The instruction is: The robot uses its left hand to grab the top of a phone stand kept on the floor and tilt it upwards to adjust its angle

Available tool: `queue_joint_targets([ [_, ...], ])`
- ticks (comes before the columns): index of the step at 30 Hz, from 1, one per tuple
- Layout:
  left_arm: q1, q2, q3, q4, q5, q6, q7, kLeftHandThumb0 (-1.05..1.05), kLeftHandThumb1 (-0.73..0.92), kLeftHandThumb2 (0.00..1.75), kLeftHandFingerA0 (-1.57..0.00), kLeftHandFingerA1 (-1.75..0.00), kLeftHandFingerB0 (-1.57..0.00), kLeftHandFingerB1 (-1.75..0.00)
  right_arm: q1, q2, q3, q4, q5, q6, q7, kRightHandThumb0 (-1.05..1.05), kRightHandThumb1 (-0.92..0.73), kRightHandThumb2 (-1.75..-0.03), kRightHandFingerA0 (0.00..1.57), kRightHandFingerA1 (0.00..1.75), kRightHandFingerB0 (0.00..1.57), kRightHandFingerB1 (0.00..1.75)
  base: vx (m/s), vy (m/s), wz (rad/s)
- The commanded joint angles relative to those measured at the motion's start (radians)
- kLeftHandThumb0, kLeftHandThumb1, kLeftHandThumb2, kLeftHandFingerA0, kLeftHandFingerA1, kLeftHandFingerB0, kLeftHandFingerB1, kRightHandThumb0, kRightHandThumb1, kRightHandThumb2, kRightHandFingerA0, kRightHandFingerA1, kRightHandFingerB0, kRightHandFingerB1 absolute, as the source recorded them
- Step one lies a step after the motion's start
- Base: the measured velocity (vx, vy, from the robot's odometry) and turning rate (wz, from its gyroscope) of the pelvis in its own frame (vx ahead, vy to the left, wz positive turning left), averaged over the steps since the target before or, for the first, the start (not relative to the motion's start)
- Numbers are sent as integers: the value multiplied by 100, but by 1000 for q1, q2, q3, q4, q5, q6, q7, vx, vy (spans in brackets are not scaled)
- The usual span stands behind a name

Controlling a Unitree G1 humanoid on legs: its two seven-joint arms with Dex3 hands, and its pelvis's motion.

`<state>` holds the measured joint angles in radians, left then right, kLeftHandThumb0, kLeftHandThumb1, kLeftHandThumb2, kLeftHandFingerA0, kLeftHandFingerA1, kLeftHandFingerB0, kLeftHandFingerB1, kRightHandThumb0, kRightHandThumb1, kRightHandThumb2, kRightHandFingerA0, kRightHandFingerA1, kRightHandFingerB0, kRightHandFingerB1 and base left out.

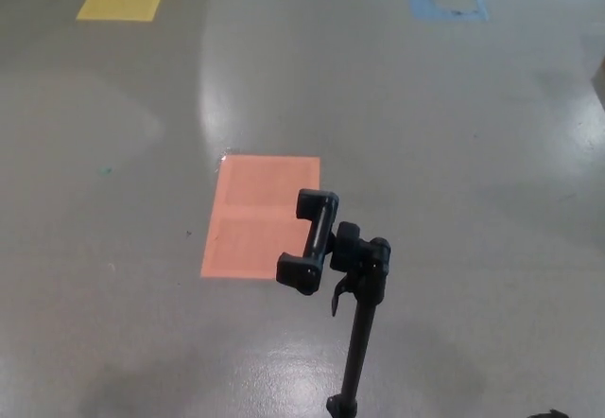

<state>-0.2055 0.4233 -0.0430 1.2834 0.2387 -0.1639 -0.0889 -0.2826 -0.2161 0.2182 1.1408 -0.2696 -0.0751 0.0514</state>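
Stand (359,342) upright on the floor (113,323), clamp (315,241) empty at its top, neither hand in view so fingers untellable: bring left hand onto the clamp, close firmly, tilt up slowly, avoid tipping the pole.

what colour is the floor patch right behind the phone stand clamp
Salmon orange patch, behind the black phone stand; the head view shows it.

Phone stand (331,267) on floor (473,153), floor patch (260,215) just behind-left.
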Motion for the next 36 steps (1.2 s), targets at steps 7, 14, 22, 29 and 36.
queue_joint_targets([
  [7, -11, 22, -28, 27, 25, -78, 14, -60, 80, 64, -33, -34, -20, -28, -23, -15, 11, 52, -21, -36, 2, -28, -66, -112, 1, 49, 0, 47, 0, 0, 0],
  [14, -5, 27, -101, -26, 114, -264, 207, -61, 78, 63, -24, -32, -17, -27, -15, -13, 0, 52, -19, -75, -33, -47, -80, -64, 17, 32, 16, 28, 0, 0, 0],
  [22, -33, 108, -299, -234, 359, -433, 481, -75, 62, 91, -33, -48, -9, -38, -30, -16, -4, 59, -21, -74, -33, -47, -79, -64, 18, 33, 16, 29, 0, 0, 0],
  [29, -57, 221, -365, -546, 516, -452, 528, -81, 63, 96, -27, -47, -2, -22, -42, -19, -2, 55, -23, -57, -19, -28, -66, -112, 1, 48, 0, 47, 0, 0, 0],
  [36, -66, 274, -361, -716, 541, -474, 500, -76, 74, 63, -34, -32, -5, -22, -49, -20, -3, 59, -21, -53, -9, -28, -66, -112, 0, 48, 0, 47, 0, 0, 0],
])
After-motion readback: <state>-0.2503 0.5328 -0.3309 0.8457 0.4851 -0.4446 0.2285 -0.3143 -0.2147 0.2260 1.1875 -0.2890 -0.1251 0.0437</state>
